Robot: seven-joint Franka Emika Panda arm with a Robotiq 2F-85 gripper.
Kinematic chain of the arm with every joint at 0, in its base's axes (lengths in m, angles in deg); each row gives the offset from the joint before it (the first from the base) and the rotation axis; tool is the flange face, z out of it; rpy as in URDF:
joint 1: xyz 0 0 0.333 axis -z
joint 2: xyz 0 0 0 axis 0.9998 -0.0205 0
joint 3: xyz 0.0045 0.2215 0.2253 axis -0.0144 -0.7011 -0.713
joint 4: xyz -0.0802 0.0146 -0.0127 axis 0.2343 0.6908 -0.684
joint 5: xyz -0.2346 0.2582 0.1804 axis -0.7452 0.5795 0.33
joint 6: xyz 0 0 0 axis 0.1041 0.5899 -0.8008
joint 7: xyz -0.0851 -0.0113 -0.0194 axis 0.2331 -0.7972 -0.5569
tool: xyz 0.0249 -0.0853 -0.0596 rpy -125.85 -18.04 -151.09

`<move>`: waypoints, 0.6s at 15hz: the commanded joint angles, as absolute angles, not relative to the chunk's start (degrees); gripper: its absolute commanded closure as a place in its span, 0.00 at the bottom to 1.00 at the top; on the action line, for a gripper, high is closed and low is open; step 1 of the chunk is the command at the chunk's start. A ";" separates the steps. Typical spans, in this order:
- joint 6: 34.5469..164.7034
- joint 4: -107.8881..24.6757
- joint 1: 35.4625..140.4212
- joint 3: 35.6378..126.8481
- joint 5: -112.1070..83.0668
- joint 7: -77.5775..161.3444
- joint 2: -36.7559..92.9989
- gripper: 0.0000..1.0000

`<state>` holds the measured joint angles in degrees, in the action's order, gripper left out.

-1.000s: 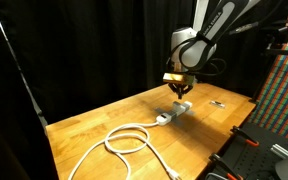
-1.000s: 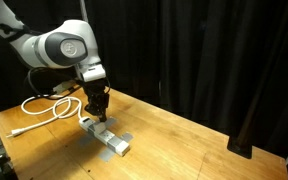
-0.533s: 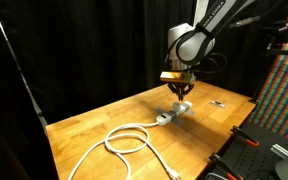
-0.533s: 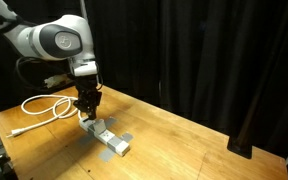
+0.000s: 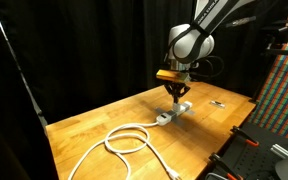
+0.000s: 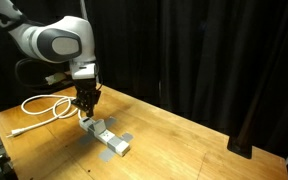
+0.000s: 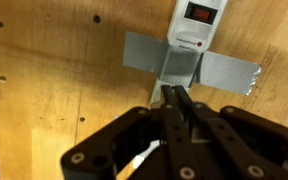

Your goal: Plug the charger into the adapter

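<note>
The claw point(image 7: 174, 98), jaws pressed together with nothing seen between them, hangs at frame centre just over the adapter point(image 7: 196, 25), which lies taped to the table point(image 7: 54, 90) at top centre of the wrist view; the charger stands on the power strip.

Legible text: "Protected" by the red switch point(image 7: 199, 13) on the adapter point(image 7: 194, 32).

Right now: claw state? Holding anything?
Claw: closed, jaws together, nothing visible between them, poised by the end of the long white power strip.
</note>
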<state>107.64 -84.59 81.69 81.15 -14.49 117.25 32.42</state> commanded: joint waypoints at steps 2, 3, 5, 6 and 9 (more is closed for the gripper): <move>112.77 -84.37 82.93 80.48 -12.70 116.30 31.46 0.89; 113.95 -84.39 82.87 80.68 -13.07 116.61 31.13 0.89; 114.63 -83.99 82.68 81.28 -14.01 117.29 30.42 0.89; 114.43 -83.70 82.60 81.62 -14.36 117.49 29.95 0.90; 112.94 -82.92 82.35 82.53 -14.97 118.31 28.84 0.89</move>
